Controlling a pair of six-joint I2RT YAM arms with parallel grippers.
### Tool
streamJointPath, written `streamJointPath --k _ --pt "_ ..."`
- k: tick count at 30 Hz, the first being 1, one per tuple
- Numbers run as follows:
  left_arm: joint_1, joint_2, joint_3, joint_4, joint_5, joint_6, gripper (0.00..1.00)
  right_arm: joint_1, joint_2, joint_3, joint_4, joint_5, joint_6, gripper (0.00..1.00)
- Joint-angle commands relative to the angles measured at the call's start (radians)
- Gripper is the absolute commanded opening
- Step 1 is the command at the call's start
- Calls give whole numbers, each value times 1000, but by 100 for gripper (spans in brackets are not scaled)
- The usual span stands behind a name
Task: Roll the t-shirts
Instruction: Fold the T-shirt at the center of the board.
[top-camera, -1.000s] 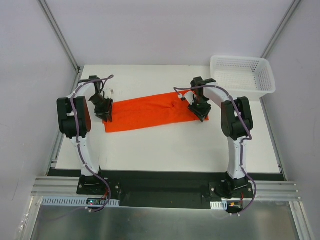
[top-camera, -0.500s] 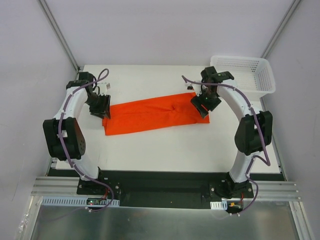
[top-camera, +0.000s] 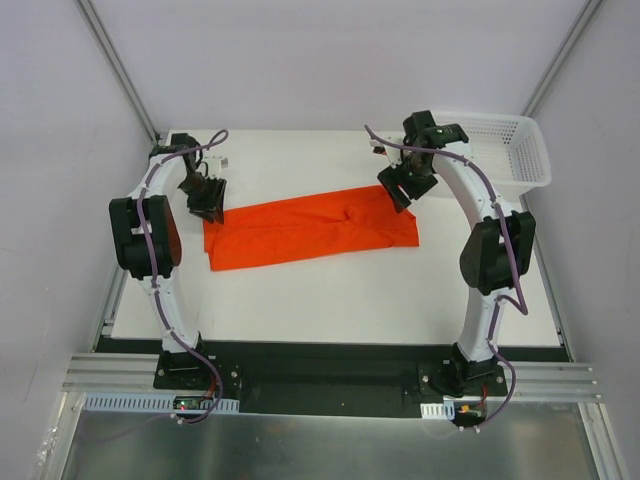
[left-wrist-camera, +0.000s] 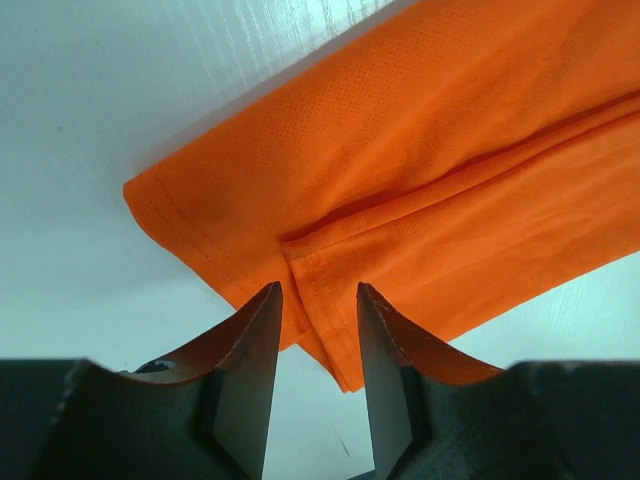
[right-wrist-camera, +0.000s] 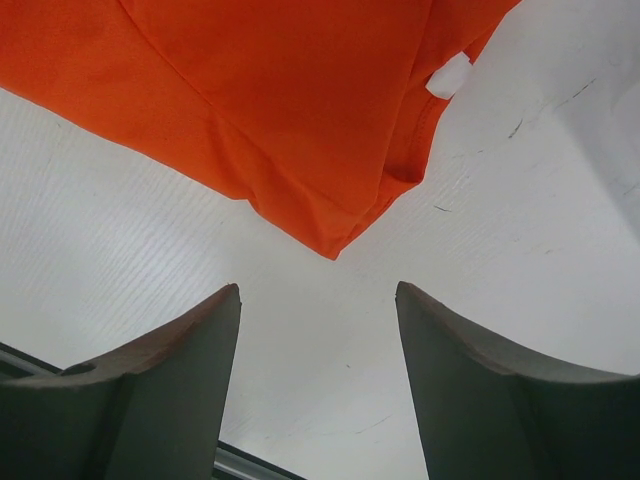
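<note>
The orange-red t-shirt (top-camera: 310, 228) lies folded into a long narrow strip across the white table (top-camera: 330, 290). My left gripper (top-camera: 209, 210) hovers at the strip's left end. In the left wrist view it (left-wrist-camera: 318, 292) is open, and the shirt's hemmed, layered corner (left-wrist-camera: 420, 170) lies under and between the fingers (left-wrist-camera: 250, 350). My right gripper (top-camera: 394, 194) is at the far side of the strip's right end. In the right wrist view it (right-wrist-camera: 318, 288) is wide open and empty over bare table, with the shirt's corner (right-wrist-camera: 280, 100) just ahead of it.
A white mesh basket (top-camera: 500, 150) stands at the table's far right corner, close behind the right arm. A small white label (right-wrist-camera: 450, 75) pokes out at the shirt's edge. Grey walls close in both sides.
Both grippers have moved away from me toward the far side. The right gripper has come off the shirt's right end, which now lies flat and uncovered.
</note>
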Motion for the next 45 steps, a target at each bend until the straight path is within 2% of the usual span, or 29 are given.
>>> streamJointPath --k 1,13,17,23,27,32,36,45 --pt "-4 16 23 -24 18 47 36 -15 -6 30 -25 5 10 67" --pt "-4 100 28 -17 2 61 34 -20 69 88 -2 -2 -1 66" --pt "-6 105 35 -17 21 57 24 -14 145 154 15 1 -6 66" --pt "-9 93 9 -19 9 61 17 -12 244 260 49 16 -27 67" --pt "-7 77 15 -19 4 54 0 -11 270 258 116 -2 -47 67" --pt "-7 8 3 -20 12 60 0 -11 322 289 132 -51 -10 67" --pt "-7 -29 -18 -28 7 73 0 -4 359 287 147 -35 -9 66" --pt "-7 -75 -95 -42 13 78 0 -4 452 339 172 -21 -12 48"
